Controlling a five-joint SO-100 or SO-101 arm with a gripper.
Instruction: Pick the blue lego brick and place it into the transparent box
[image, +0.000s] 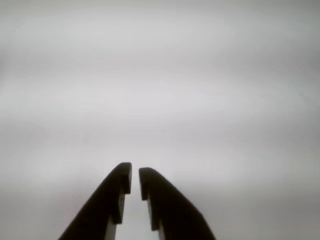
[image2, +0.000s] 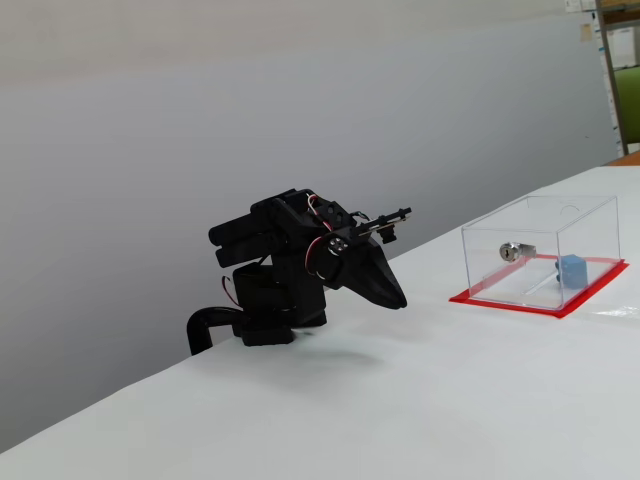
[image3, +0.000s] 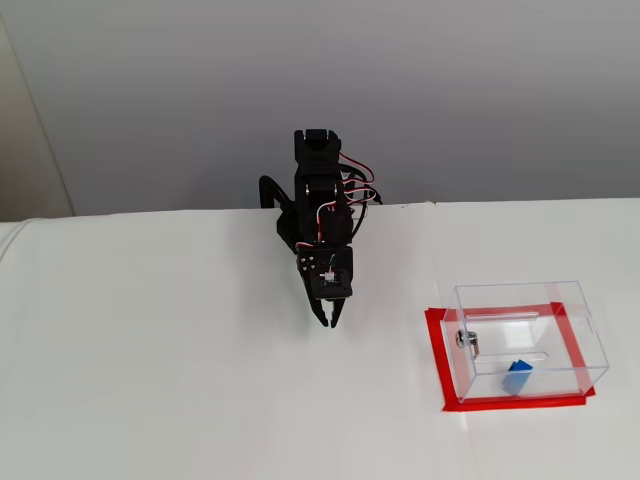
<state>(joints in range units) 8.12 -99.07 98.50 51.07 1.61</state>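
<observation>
Arm (image3: 320, 200) sits folded up at the back edge of the white table (image3: 150, 380), left of everything else in both fixed views, black body with red/white wires showing near the wrist. Gripper (image3: 329, 320) points down at the tabletop, tip just above the surface, nothing between the fingers. Wrist view: gripper (image: 135, 175) enters from the bottom edge, the two dark fingertips (image: 120, 175) nearly together with only a thin sliver of gap, effectively closed and empty, over bare white table. Further right, well apart from the arm: transparent box (image3: 525, 300) standing within a red tape outline (image3: 437, 360), silver lock (image3: 463, 339) on its left face in that view. Blue lego brick (image3: 517, 376) is inside the box, toward the near side; side view shows the same, brick (image2: 571, 269) in the box (image2: 540, 215), right of the lock (image2: 511, 250).
</observation>
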